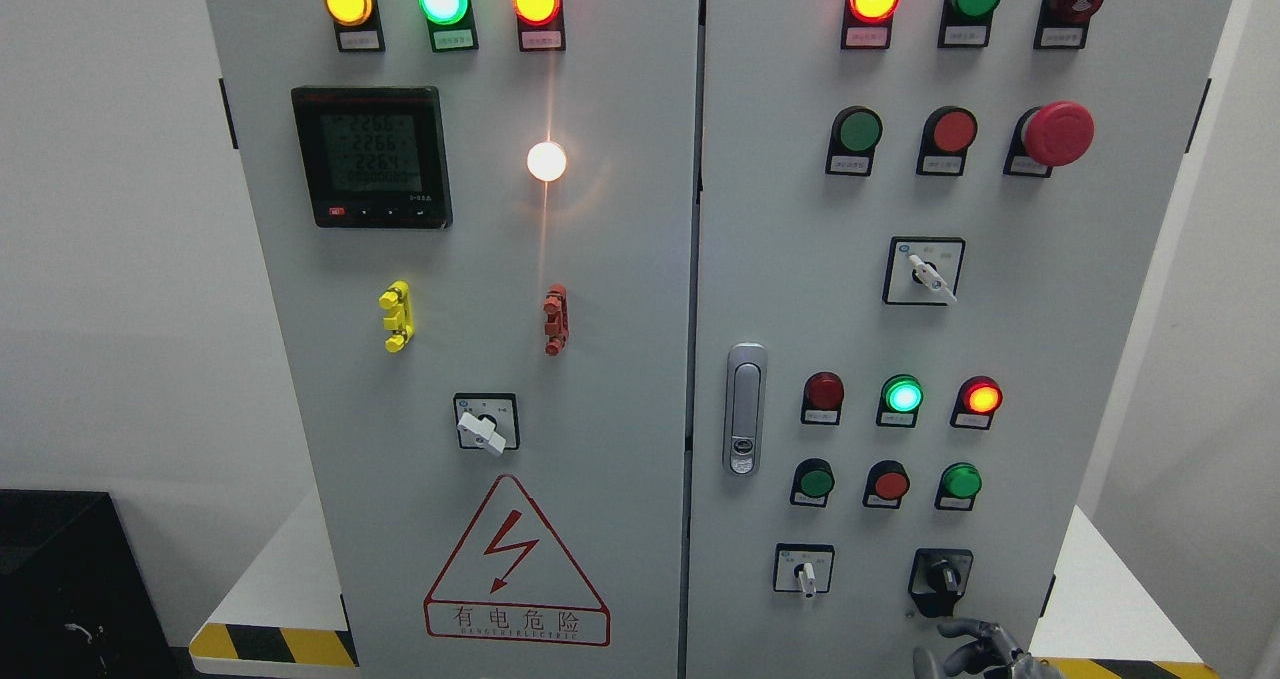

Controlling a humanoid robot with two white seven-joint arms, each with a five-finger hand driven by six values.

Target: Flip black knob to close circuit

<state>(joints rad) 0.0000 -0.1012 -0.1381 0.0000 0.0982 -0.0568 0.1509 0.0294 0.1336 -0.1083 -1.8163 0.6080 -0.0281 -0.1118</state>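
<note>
Right robot hand (975, 649), bottom right of frame, fingers curled, holding nothing, just below small black rotary knob (941, 576). Raise, pinch knob squarely, then twist.

A digital meter (371, 156) is showing three rows of digits on the cabinet's left door, under yellow, green and red pilot lamps that are glowing. A white lamp (546, 161) is shining beside it. Lower down, a white selector switch (485, 423) is sitting above a red lightning warning triangle (516, 563). On the right door, a red mushroom emergency button (1056, 133) is standing out near the top, and a silver door latch (743, 408) is lying along the seam.
</note>
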